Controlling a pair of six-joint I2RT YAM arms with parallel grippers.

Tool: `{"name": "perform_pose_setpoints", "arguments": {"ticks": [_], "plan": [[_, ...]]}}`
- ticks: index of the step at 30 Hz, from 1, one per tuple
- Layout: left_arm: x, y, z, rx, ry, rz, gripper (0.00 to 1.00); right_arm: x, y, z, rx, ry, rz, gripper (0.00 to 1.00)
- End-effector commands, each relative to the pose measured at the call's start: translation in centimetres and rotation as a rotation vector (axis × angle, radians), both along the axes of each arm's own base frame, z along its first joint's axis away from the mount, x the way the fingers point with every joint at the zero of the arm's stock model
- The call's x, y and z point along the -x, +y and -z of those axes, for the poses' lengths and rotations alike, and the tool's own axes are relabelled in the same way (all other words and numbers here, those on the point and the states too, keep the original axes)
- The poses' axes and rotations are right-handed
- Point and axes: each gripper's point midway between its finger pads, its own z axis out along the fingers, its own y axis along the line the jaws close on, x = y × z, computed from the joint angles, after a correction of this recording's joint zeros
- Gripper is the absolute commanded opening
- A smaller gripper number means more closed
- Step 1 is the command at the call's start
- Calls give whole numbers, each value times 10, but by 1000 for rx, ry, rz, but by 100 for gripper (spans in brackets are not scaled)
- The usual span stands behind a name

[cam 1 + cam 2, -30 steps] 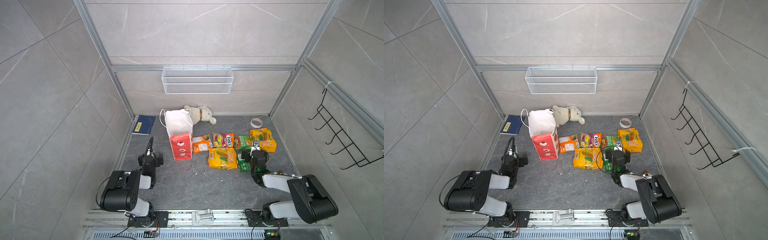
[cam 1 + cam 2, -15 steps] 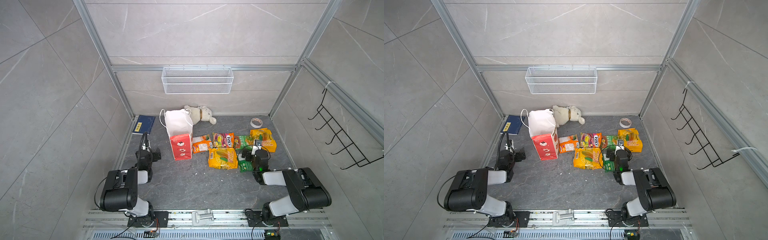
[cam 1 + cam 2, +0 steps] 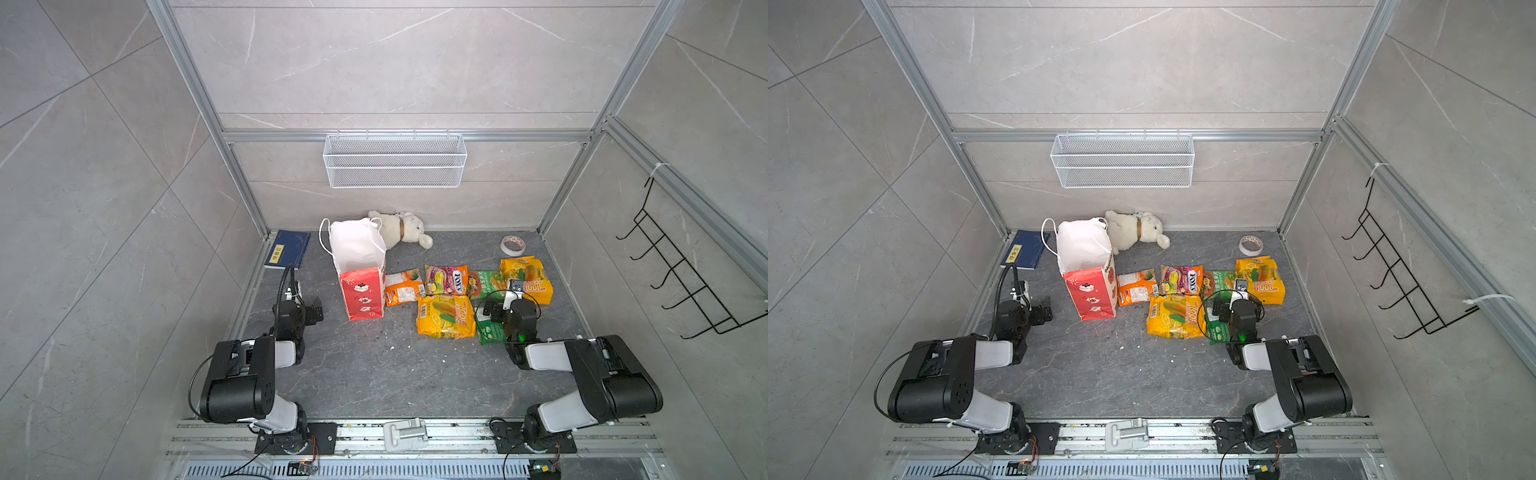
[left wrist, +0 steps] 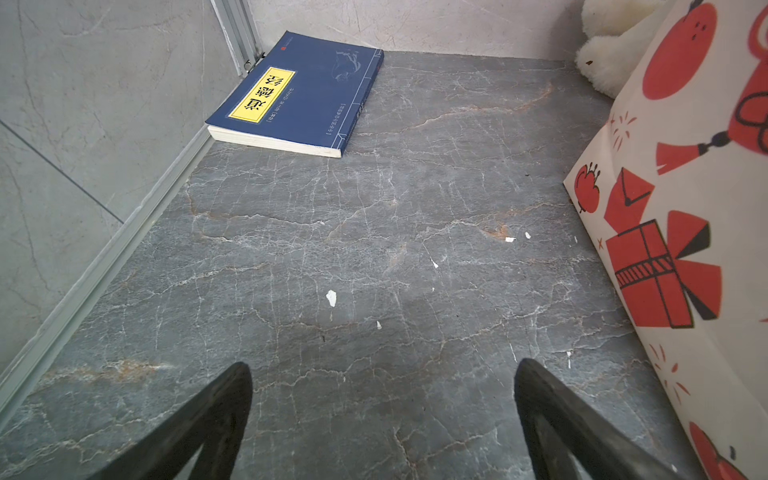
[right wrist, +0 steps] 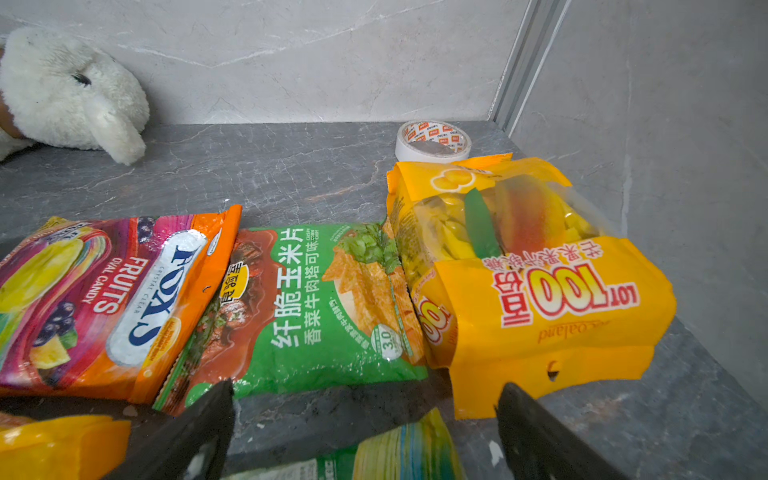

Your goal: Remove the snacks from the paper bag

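The paper bag [image 3: 362,291] is stood upright; the snacks [image 3: 446,318] are laid outside it on the desk [image 3: 374,374]. The left end effector [image 4: 382,365] and the right end effector [image 5: 365,385] are held wide.

Grey tiled walls [image 3: 395,62], dark marble floor [image 3: 374,374]

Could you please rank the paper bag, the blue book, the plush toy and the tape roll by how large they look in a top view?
1. paper bag
2. plush toy and blue book: about alike, and the bag hides part of the toy
3. tape roll
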Motion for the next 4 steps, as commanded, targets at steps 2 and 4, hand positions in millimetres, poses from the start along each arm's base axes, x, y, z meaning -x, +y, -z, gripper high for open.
{"name": "perform_pose_setpoints", "arguments": {"ticks": [2, 4], "plan": [[-6, -2, -12, 16, -42, 8, 100, -5, 2, -5, -14, -14, -4, 99], [-6, -2, -12, 17, -43, 8, 100, -5, 2, -5, -14, -15, -4, 100]]}}
